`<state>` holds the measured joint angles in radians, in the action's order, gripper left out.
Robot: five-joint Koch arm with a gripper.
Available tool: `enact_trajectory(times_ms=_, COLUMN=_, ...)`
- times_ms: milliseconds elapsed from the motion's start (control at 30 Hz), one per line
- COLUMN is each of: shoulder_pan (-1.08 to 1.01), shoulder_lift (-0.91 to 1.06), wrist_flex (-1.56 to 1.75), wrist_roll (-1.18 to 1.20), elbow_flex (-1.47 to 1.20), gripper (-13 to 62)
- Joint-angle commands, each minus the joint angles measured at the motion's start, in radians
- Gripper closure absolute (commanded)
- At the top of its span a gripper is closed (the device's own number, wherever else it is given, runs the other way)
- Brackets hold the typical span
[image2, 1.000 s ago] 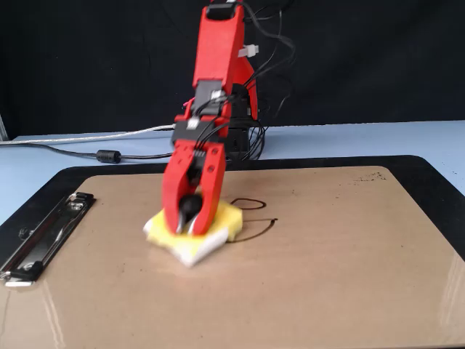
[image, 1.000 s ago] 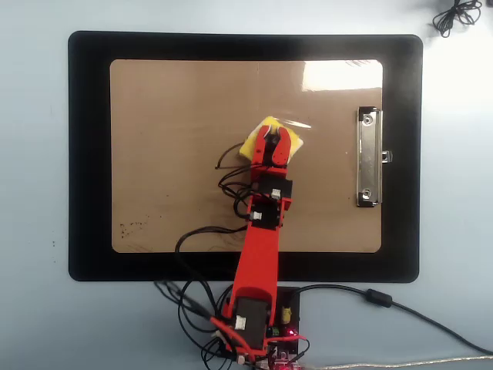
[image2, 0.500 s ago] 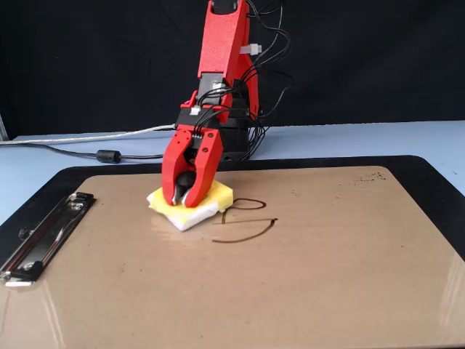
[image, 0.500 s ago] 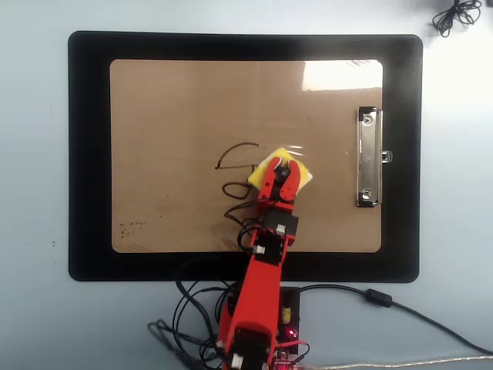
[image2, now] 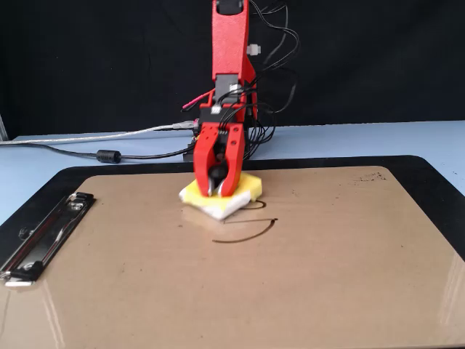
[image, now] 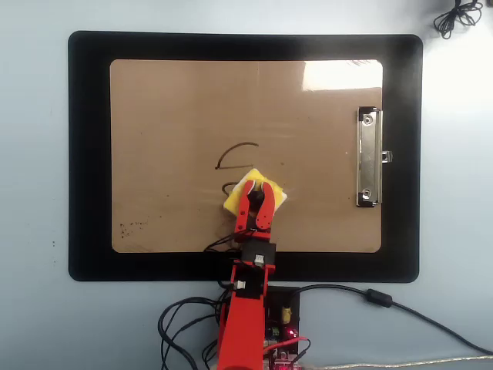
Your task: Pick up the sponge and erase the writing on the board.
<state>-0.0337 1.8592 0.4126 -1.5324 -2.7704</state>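
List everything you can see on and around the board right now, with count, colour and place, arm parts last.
board: one, brown, lying on the mat, clip end at the right in the overhead view.
clip: one, silver, on the board's right short side in the overhead view.
mat: one, black, under the board.
table: one, pale blue, under everything.
writing: two dark brown curved marks, mid-board, the lower one partly covered by the sponge.
specks: a faint dark cluster, lower left of the board in the overhead view.
sponge: one, yellow with white edge, flat on the board.
cables: several, black and grey, around the arm's base.
arm: one, red.
gripper: one, red, clamped on the sponge's knob.
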Motion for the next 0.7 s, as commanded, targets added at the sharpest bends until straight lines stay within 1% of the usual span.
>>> enact_trajectory(times_ms=0, shoulder_pan=0.006, shoulder_lift=0.015, wrist_flex=0.009, wrist_roll=-0.023, elbow_flex=0.006, gripper=57.4)
enact_trajectory(times_ms=33, shoulder_pan=0.014, shoulder_lift=-0.021, wrist_flex=0.015, wrist_roll=-0.021, elbow_flex=0.02, gripper=57.5)
enact_trajectory(times_ms=100, shoulder_pan=0.037, shoulder_lift=-0.169, wrist_flex=0.009, wrist_roll=-0.021, elbow_flex=0.166, gripper=57.5)
enact_trajectory(times_ms=200, shoulder_pan=0.054, shoulder_lift=-0.506, wrist_flex=0.02, wrist_roll=-0.025, elbow_flex=0.485, gripper=57.4)
enact_trajectory(times_ms=267, shoulder_pan=0.055, shoulder_lift=-0.652, wrist_flex=0.018, wrist_roll=-0.023, elbow_flex=0.655, gripper=57.5)
enact_trajectory(times_ms=300, shoulder_pan=0.054, shoulder_lift=-0.676, wrist_flex=0.015, wrist_roll=-0.023, elbow_flex=0.696, gripper=57.5)
enact_trajectory(times_ms=367, shoulder_pan=0.051, shoulder_lift=-0.626, wrist_flex=0.005, wrist_roll=-0.02, elbow_flex=0.637, gripper=57.4)
enact_trajectory(times_ms=433, shoulder_pan=0.051, shoulder_lift=-0.457, wrist_flex=0.005, wrist_roll=-0.02, elbow_flex=0.453, gripper=57.5)
enact_trajectory(times_ms=500, shoulder_pan=0.051, shoulder_lift=-0.233, wrist_flex=0.003, wrist_roll=-0.021, elbow_flex=0.219, gripper=57.5)
enact_trajectory(times_ms=567, shoulder_pan=0.051, shoulder_lift=0.041, wrist_flex=-0.023, wrist_roll=-0.02, elbow_flex=-0.008, gripper=57.5)
enact_trajectory(times_ms=633, shoulder_pan=0.054, shoulder_lift=0.222, wrist_flex=-0.103, wrist_roll=-0.02, elbow_flex=-0.1, gripper=57.5)
enact_trajectory(times_ms=667, shoulder_pan=0.057, shoulder_lift=0.262, wrist_flex=-0.15, wrist_roll=-0.021, elbow_flex=-0.103, gripper=57.5)
